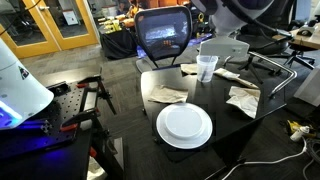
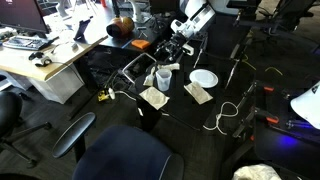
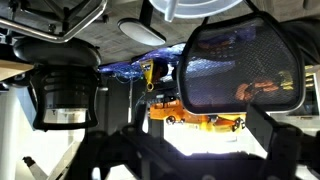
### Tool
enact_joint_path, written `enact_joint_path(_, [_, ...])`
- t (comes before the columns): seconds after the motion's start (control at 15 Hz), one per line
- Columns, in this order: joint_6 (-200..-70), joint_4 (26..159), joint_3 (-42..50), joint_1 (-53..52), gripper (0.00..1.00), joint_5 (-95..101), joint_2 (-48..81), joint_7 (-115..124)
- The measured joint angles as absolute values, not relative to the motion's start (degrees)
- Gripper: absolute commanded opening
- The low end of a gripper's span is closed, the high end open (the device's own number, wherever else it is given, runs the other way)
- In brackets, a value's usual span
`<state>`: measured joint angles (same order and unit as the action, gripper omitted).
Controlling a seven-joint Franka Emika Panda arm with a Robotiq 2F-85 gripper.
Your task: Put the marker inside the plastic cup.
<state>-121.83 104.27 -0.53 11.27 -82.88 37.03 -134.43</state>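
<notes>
The plastic cup point(image 1: 207, 68) stands upright on the black table point(image 1: 225, 120), behind the white plate; it also shows in an exterior view point(image 2: 162, 78). My gripper point(image 1: 222, 46) hangs above and just behind the cup, clear of it, and is seen over the table's far side in an exterior view point(image 2: 172, 48). In the wrist view its fingers are dark shapes at the lower left and right with a bright gap between them, so the gripper point(image 3: 190, 152) looks open and empty. The marker is not visible in any view.
A round white plate point(image 1: 184, 125) lies at the table's front. Crumpled paper napkins lie left point(image 1: 168, 94) and right point(image 1: 243, 99) of the cup. A black mesh chair point(image 1: 164, 32) stands behind the table. A white cable point(image 1: 270, 160) runs on the floor.
</notes>
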Motion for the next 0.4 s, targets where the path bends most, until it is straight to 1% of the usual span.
enact_joint_path(0.4, [-121.80,107.50,-0.42,10.98,1.00,-82.88,32.54,-135.88])
